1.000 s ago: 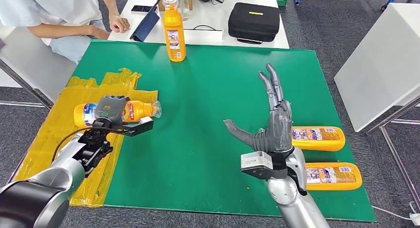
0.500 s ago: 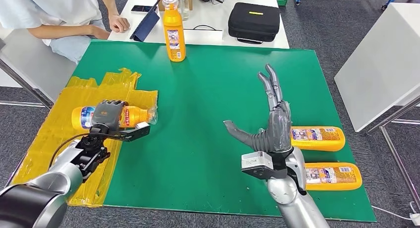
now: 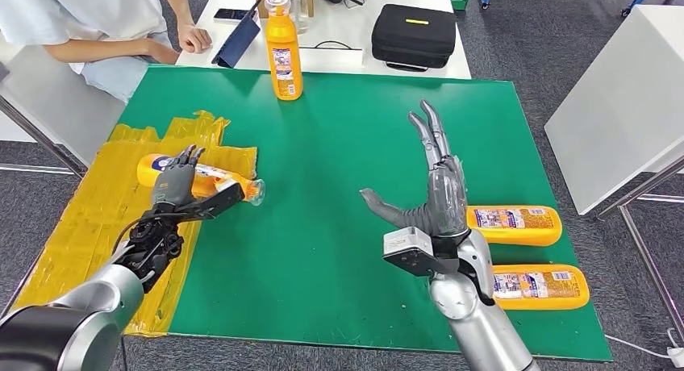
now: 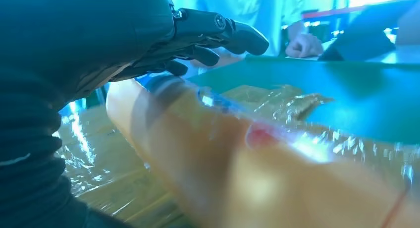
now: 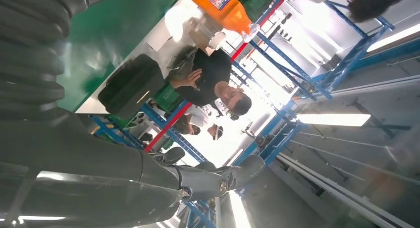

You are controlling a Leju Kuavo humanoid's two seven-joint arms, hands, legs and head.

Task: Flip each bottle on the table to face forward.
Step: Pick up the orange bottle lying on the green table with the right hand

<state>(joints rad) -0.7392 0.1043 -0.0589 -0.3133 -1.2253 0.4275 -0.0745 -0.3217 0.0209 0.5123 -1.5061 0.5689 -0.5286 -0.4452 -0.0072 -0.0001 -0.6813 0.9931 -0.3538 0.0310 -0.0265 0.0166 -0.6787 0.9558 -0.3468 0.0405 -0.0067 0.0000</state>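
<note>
The left hand is being laid over a lying orange bottle on the yellow sheet, its fingers being draped across the bottle's body, presumably so it can be rolled label-forward; it is now being let go. The right hand is being held up empty with fingers spread above the green mat, beside two lying bottles, while an upright bottle is being left at the far edge. In the left wrist view the bottle's label is being blurred beyond reading.

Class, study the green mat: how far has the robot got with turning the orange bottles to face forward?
Done, it seems: one orange plastic bottle stands upright at the mat's far edge. In hand: the left hand rests on a lying orange bottle on the crinkled yellow sheet. Left: two labelled orange bottles lie beside the open, raised right hand.
</note>
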